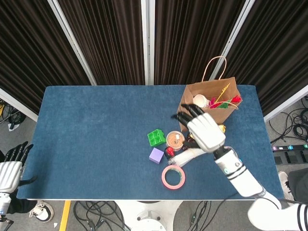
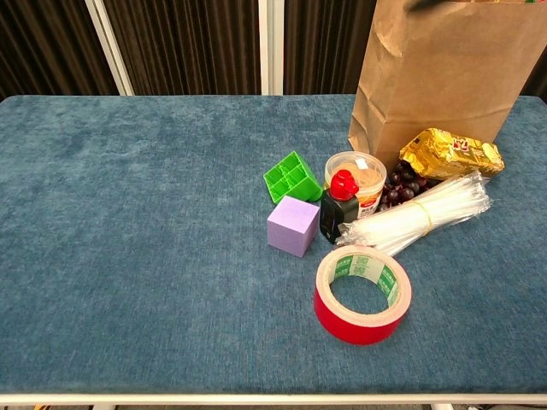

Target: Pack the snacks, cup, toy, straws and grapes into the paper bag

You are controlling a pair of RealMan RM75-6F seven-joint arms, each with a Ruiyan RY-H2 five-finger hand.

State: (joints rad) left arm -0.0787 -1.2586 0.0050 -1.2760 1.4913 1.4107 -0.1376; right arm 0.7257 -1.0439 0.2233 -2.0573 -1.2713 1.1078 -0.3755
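Observation:
The brown paper bag (image 1: 226, 89) (image 2: 444, 77) stands open at the back right, with a white cup (image 1: 200, 101) and red and yellow items (image 1: 225, 101) inside. In front of it lie a gold snack packet (image 2: 449, 152), dark grapes (image 2: 400, 186), a bundle of clear straws (image 2: 423, 218) (image 1: 185, 156), a round tub (image 2: 359, 173) (image 1: 174, 140) and a green toy block (image 2: 291, 177) (image 1: 156, 137). My right hand (image 1: 204, 131) hovers above the packet and grapes with fingers spread and nothing in it, hiding them in the head view. My left hand (image 1: 10, 171) hangs off the table's front-left corner, empty.
A purple cube (image 2: 293, 226), a small dark bottle with a red cap (image 2: 340, 205) and a red tape roll (image 2: 363, 293) sit beside the straws. Blue cloth covers the table (image 2: 128, 213). Dark curtains hang behind it.

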